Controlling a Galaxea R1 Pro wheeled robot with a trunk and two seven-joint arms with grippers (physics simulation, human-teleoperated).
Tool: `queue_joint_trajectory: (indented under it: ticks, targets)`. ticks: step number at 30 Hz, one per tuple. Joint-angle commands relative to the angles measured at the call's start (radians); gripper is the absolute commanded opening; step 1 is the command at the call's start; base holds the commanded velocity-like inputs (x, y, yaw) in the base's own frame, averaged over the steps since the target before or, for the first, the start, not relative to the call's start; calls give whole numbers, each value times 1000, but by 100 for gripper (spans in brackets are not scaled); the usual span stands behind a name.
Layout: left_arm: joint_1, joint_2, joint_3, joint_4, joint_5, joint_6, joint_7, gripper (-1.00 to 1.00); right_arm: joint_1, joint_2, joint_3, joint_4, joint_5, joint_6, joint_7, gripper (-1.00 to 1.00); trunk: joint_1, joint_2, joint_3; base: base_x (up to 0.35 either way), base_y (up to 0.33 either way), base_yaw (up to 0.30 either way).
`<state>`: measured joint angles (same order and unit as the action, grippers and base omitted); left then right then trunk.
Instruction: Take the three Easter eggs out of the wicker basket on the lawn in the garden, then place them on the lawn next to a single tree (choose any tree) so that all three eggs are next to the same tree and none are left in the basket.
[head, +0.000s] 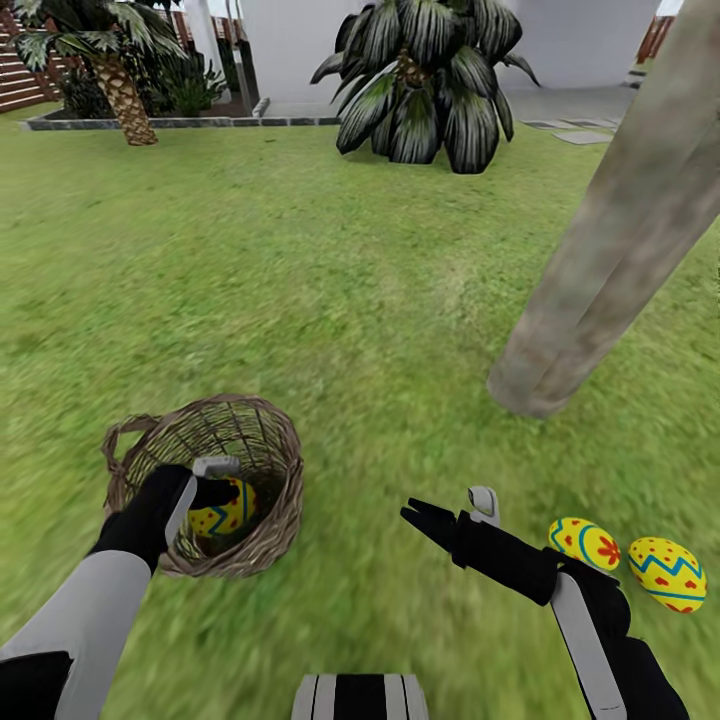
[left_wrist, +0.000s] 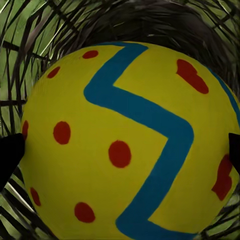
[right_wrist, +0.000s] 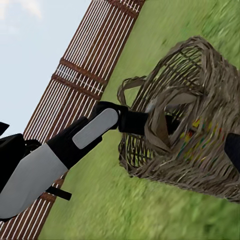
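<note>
The wicker basket (head: 270, 450) stands on the lawn (head: 330, 300) at the lower left. My left gripper (head: 215, 490) reaches down into it, its fingertips pressed on both sides of a yellow Easter egg (left_wrist: 120, 140) with red dots and a blue zigzag. Two more Easter eggs (head: 585, 542) (head: 667, 573) lie on the grass at the lower right, near the foot of the tree (head: 610, 250). My right gripper (head: 445, 503) hovers open and empty just left of those eggs. The right wrist view shows the basket (right_wrist: 200, 125) with my left arm reaching in.
A short palm (head: 120, 85) and a dark broad-leaved bush (head: 425, 80) stand at the far edge of the grass, before a white house wall. A brown slatted fence (right_wrist: 85, 75) runs behind the basket. Open grass lies between basket and tree.
</note>
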<state>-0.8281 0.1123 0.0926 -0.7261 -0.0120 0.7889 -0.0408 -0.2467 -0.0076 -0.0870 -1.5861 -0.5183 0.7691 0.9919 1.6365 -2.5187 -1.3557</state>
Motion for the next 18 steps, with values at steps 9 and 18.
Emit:
queue_joint_trajectory:
  ticks: [9, 18]
  targets:
    - [-2, 0, 4, -20, -1, 65, -10, -100, -2, 0, 0, 0, -2, 35, -1, 100, -4, 2, 34, 0, 0, 0]
    - [-2, -2, 4, -24, -1, 100, -10, -100, 2, 5, -33, 0, -3, 36, -1, 100, -8, 4, 69, 0, 0, 0]
